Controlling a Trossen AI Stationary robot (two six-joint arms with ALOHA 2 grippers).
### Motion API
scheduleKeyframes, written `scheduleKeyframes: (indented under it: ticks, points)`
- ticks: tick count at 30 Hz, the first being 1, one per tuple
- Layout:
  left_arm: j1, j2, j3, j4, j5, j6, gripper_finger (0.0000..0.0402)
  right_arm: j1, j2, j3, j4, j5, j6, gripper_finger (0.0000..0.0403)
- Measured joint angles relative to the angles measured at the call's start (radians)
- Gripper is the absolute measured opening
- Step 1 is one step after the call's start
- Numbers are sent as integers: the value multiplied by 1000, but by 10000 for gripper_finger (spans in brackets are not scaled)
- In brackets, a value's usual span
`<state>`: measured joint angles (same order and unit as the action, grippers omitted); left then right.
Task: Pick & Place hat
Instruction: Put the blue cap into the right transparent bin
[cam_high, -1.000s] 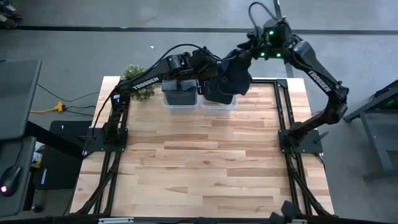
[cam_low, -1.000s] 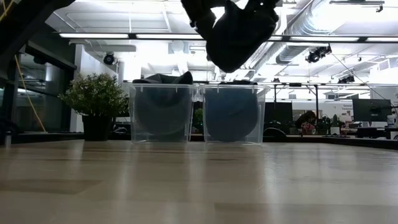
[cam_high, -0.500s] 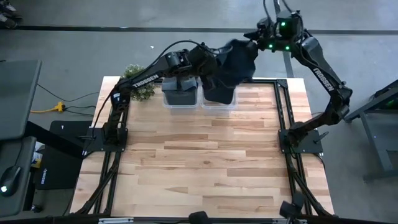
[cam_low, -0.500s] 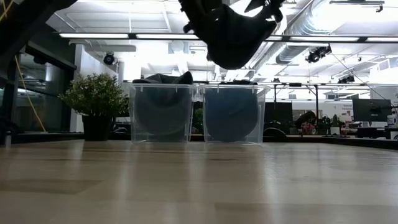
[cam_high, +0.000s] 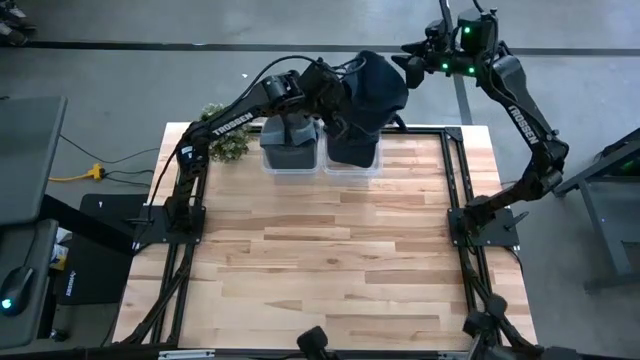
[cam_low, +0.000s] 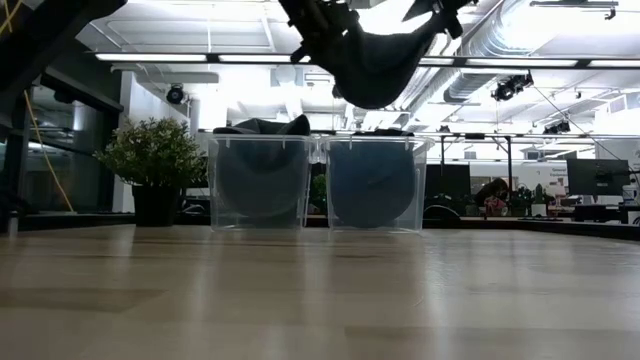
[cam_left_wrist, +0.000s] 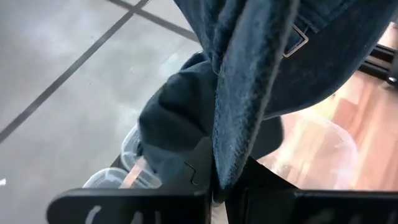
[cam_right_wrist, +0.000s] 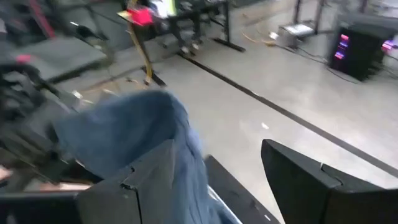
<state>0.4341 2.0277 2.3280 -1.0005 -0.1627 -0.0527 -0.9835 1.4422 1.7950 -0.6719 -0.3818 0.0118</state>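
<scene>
Overhead, hat (cam_low: 375, 55) partly covered.

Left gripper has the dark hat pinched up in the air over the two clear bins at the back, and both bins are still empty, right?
Not quite: the bins are not empty. The low view shows a dark item inside the left bin and the right bin. The rest holds: the left gripper is shut on the hat, held above them.
</scene>
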Motion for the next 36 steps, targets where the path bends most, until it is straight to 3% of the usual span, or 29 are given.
scheduleKeyframes:
  ticks: [9,16,29,36]
  points:
    - [91,0,0,44,2,-64,6,-29,0,-11,-99,-19,1,234]
    - [141,0,0,117,82,-57,6,-22,0,-54,-49,-52,-16,234]
    - [148,31,2,112,162,-29,6,-53,1,-34,53,-67,-20,234]
    - [148,31,2,115,163,-21,6,-72,22,-29,58,-147,-52,234]
